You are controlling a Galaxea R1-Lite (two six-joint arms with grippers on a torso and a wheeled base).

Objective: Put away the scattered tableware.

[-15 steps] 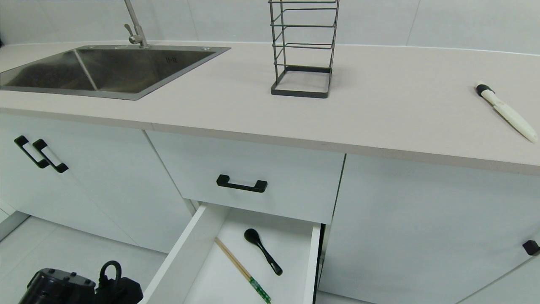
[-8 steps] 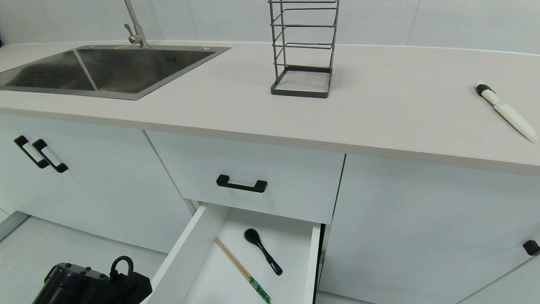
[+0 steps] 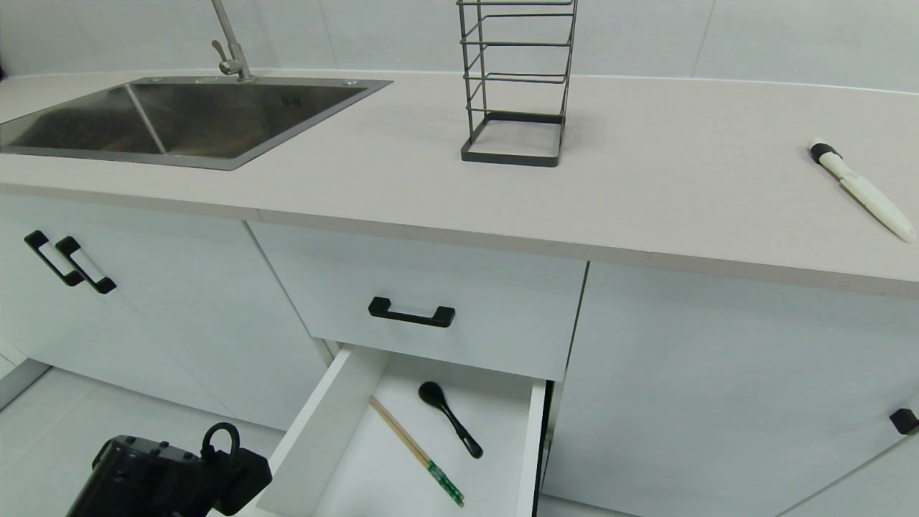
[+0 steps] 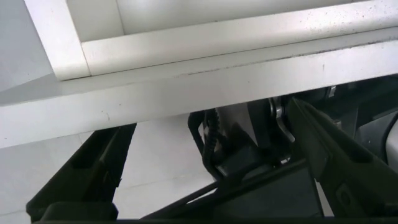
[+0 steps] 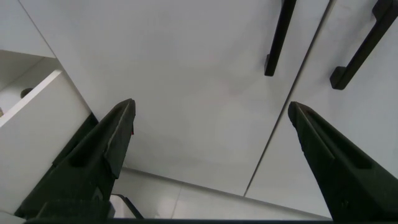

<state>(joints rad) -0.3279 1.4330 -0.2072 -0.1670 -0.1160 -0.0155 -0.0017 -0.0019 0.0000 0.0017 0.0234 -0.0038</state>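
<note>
The lower drawer (image 3: 323, 431) under the counter stands partly pulled out. A black spoon (image 3: 449, 418) and a pair of wooden chopsticks (image 3: 416, 452) with green tips lie inside it. My left arm (image 3: 172, 477) is low, just left of the drawer's front corner. My left gripper (image 4: 208, 155) is open, its fingers spread wide just below the drawer's white front edge (image 4: 186, 93). My right gripper (image 5: 211, 155) is open too, facing a white cabinet door (image 5: 186, 81) with nothing between its fingers. A white utensil with a black band (image 3: 861, 190) lies on the counter at the far right.
A black wire rack (image 3: 517, 86) stands at the back middle of the counter (image 3: 646, 179). A steel sink (image 3: 179, 115) with a faucet (image 3: 230, 43) is at the left. The shut upper drawer has a black handle (image 3: 411, 313). Black door handles (image 5: 283, 37) are near my right gripper.
My left arm has moved right, up to the drawer's front corner. The drawer has slid a little inward, carrying the spoon and chopsticks with it.
</note>
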